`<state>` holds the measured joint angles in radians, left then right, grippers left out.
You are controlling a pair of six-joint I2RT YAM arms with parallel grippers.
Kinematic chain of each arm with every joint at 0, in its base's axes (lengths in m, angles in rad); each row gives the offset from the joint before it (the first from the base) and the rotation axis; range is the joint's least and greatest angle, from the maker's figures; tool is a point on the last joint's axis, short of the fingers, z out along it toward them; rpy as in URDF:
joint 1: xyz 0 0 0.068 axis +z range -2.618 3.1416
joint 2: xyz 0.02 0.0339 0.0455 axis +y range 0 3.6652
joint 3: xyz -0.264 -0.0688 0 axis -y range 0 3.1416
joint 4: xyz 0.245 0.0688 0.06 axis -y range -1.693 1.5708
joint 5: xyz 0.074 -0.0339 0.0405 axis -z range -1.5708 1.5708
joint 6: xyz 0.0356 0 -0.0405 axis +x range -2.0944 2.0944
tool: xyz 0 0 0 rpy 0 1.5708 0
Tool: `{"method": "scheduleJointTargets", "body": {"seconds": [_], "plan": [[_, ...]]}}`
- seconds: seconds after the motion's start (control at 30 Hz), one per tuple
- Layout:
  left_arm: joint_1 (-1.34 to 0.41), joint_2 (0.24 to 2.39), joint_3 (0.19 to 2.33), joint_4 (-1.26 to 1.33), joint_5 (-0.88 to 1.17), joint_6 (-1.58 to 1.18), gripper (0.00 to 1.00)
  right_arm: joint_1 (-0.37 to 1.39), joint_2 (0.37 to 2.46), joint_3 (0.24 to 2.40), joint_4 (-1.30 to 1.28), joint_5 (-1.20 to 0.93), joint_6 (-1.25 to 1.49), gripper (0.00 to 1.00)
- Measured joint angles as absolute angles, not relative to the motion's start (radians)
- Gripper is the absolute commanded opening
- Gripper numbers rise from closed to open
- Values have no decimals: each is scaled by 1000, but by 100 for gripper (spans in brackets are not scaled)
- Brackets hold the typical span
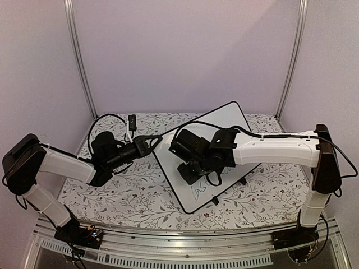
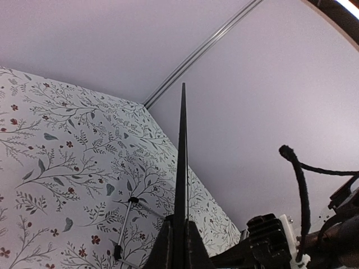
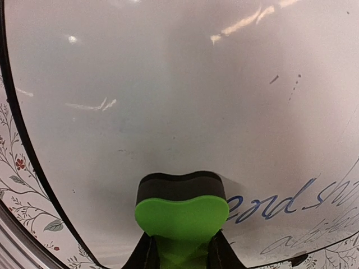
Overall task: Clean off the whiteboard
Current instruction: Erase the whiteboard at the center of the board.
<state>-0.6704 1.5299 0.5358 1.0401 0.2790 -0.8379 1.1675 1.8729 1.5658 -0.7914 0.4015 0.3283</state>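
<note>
The whiteboard (image 1: 227, 120) lies in the middle of the table on a flowered cloth (image 1: 129, 196), turned at a slant. Its long axis runs from a near corner at centre to a far corner on the right, and one short side faces left and near. The top view does not show whether the left edge is lifted off the cloth.

The left gripper (image 1: 151, 143) reaches in from the left, its jaws pressed together on the board's left rim. In the left wrist view that rim rises edge-on from between the fingers (image 2: 168, 246) as a thin black line.

The right gripper (image 3: 182, 252) is over the near half of the board, clamped on a green eraser (image 3: 180, 216). The eraser's dark pad faces the white surface, and whether it touches cannot be told. Just right of the eraser runs blue cursive writing (image 3: 280, 204), with a fainter line beneath it. The surface far of the eraser is wiped, with only faint smears and a few specks.

Two small black clip feet (image 1: 215, 200) stick out from the board's near right edge. Above the left gripper sits its small black wrist camera beside a looping black cable (image 1: 106, 116). The right arm crosses above the board's right side and hides that edge.
</note>
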Motion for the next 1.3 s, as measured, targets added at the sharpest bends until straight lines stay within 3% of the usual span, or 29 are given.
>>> {"method": "scheduleJointTargets", "body": {"seconds": [0.63,1.3], "plan": [[-670,1530,536,1044,285,-838,0,1222,1818,1366,-744,329,383,0],[-672,1532,536,1047,280,-838,0,1111,1825,1512,-789,396,323,0]]}}
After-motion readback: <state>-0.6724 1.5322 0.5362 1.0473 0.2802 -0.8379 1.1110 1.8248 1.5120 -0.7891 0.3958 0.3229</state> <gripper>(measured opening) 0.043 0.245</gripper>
